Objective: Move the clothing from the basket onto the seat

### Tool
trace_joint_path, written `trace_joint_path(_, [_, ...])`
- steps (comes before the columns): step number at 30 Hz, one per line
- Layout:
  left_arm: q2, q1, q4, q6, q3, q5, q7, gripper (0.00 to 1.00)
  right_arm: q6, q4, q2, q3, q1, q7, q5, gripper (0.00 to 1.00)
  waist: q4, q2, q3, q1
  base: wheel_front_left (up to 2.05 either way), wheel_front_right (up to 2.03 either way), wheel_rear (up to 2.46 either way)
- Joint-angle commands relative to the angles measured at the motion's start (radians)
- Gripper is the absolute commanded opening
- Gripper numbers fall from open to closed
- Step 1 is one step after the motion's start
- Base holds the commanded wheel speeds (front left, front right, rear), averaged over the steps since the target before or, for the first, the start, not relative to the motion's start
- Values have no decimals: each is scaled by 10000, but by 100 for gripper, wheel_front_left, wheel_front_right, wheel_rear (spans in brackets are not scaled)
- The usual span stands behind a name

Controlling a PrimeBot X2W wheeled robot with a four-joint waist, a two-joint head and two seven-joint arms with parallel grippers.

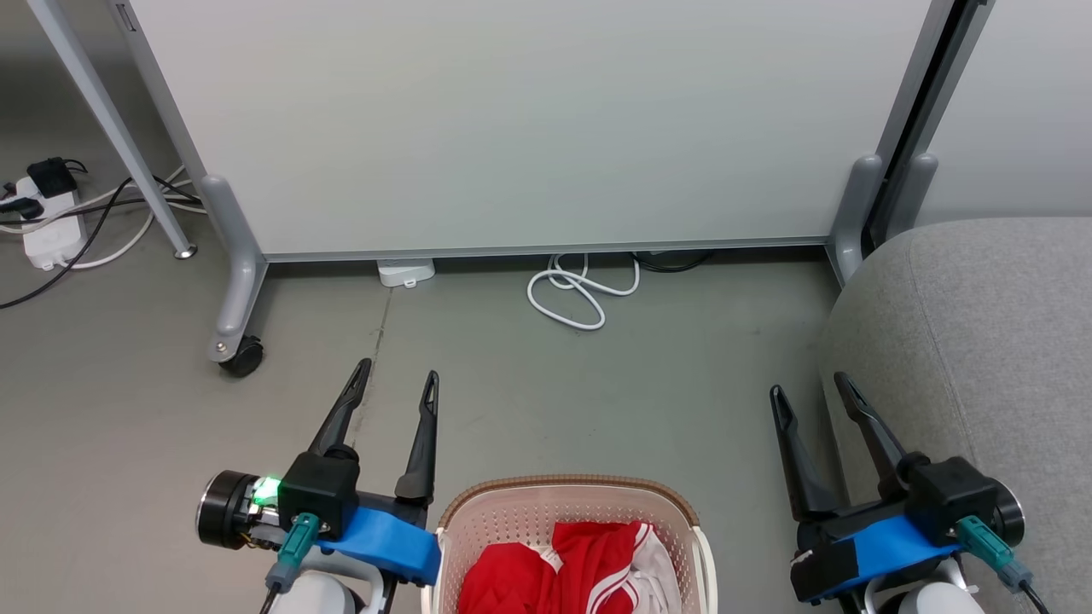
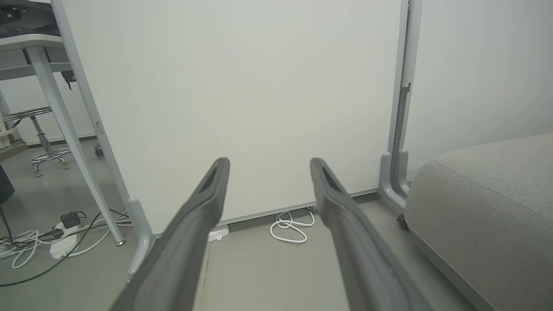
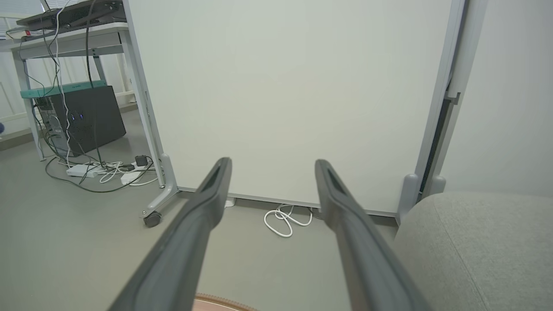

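While hovering above the grey floor [image 1: 597,401], flanking the laundry basket [image 1: 563,484] on both sides and touching nothing. Left of the basket, left tool [image 1: 398,371] spread wide, long dark fingers pointing away toward the white partition panel [image 1: 529,128], nothing between them. Right of the basket, right tool [image 1: 809,385] spread just as wide, equally empty, hanging just beside the light grey sofa [image 1: 981,341]. Inside the basket, red clothing [image 1: 589,563] bunched up: white stripe trim and a white panel on the right-hand piece, plainer red fabric to its left. From the right wrist camera, a sliver of the basket's brown rim [image 3: 218,303] peeking in at the bottom edge, between the two spread fingers. Beyond the basket, at the foot of the panel, looped white cable [image 1: 580,294] lying on the floor. Far to the left of the basket, white power strip [image 1: 51,222] with dark plugs and trailing leads. Nearer the basket, black castor [image 1: 243,356] under the panel's leg.
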Motion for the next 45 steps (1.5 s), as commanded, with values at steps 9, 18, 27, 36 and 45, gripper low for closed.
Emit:
trace_joint_path(9, [-86,-138,210,-214,65,455,-173,100,22,294,-54,81,-126,-172,-254,100,42,0,-25,0,0,0,0])
trace_joint_path(18, [-215,-179,676,-431,243,275,-171,100,22,762,-54,41,-226,-169,-84,100,25,0,4,0,0,0,0])
trace_joint_path(27, [-279,-257,940,-531,328,300,-173,100,22,972,-52,65,-257,-169,-22,100,37,0,29,0,0,0,0])
trace_joint_path(36, [-329,-358,959,-576,371,399,-171,100,22,978,-52,111,-372,-169,16,100,-41,0,175,0,0,0,0])
trace_joint_path(45, [-378,-1117,1441,-789,-12,608,-171,100,21,616,-52,-23,-725,-169,-128,100,-394,0,1019,0,0,0,0])
